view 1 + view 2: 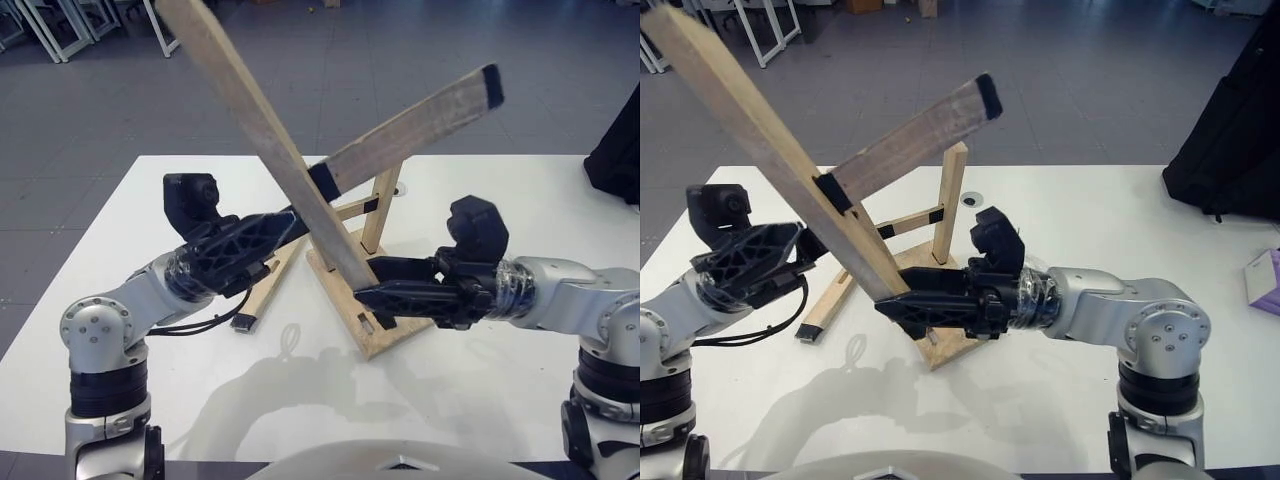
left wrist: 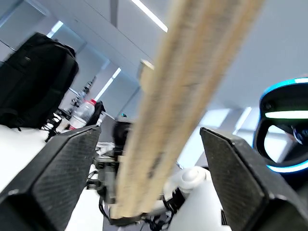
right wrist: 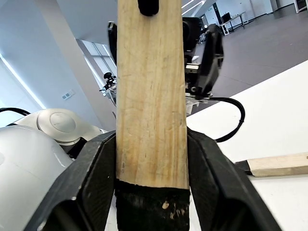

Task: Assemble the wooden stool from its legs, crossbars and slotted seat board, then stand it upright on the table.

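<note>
White table (image 1: pixel 500 400), grey floor behind; right gripper (image 1: pixel 366 296) pinches the lower end of the tilted long leg (image 1: pixel 262 130), well above the table; left gripper (image 1: pixel 292 226) straddles the wood where the second leg (image 1: pixel 420 122) crosses, fingers spread, gaps either side; part-built frame (image 1: pixel 384 205) stands behind.

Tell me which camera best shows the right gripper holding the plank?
The right wrist view: the plank sits close up, clamped between the right gripper and its fingers. Both eye views show that grip sideways, farther off.
</note>
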{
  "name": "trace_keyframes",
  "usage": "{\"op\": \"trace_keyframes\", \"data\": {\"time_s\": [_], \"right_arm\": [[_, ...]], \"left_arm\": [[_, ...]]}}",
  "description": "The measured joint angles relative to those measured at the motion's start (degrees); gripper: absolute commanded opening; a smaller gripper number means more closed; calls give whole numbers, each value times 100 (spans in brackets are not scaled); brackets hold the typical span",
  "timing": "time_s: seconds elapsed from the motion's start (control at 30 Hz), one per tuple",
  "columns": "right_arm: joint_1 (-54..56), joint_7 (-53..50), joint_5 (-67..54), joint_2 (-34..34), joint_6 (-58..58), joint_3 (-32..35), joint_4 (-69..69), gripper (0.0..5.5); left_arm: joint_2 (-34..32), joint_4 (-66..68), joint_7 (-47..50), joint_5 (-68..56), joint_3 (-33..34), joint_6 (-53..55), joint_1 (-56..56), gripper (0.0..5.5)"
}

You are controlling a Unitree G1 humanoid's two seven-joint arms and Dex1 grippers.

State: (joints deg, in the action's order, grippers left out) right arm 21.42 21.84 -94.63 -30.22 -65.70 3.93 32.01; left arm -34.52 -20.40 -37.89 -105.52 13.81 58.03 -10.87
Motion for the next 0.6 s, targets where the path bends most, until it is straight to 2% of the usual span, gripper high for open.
{"op": "trace_keyframes", "data": {"time_s": [0.33,0.6], "right_arm": [[-207,139,306,-199,237,-506,167,203],[-293,200,505,-337,352,-700,279,203]], "left_arm": [[-75,40,86,466,-262,-17,-53,380],[-266,13,-24,359,-381,229,-25,251]]}}
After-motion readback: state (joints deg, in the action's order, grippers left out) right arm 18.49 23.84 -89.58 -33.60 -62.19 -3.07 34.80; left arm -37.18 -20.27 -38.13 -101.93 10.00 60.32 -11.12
